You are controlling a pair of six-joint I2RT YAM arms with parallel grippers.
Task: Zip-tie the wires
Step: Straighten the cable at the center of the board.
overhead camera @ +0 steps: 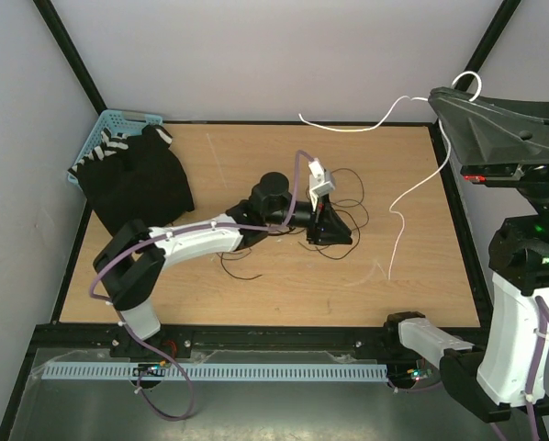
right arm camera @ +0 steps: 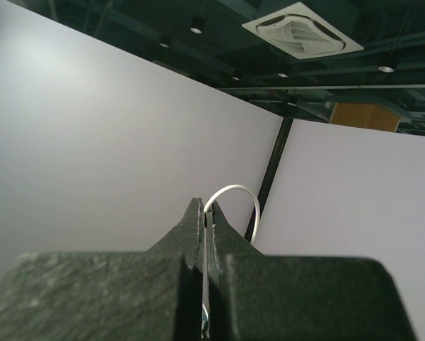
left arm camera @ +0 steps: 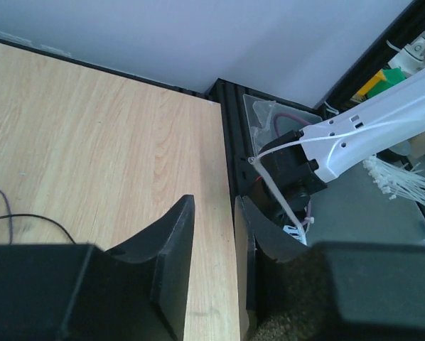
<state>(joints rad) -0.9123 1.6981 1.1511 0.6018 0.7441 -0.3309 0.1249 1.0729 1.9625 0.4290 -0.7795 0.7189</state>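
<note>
The thin black wires lie in a loose tangle at the table's middle. My left gripper is held above them. In the left wrist view the left gripper has a narrow gap between its jaws with only bare table showing in it, and one black wire curls at the left. My right gripper is raised high at the far right. In its wrist view the right gripper is shut on a thin white strand that loops out of the tips. Long white strands trail from it. This is too long and limp to be a zip tie.
A blue basket stands at the far left corner with a black cloth with white stripes spilling from it. A heap of white zip ties lies off the table beyond the right arm's base. Black frame rails edge the table.
</note>
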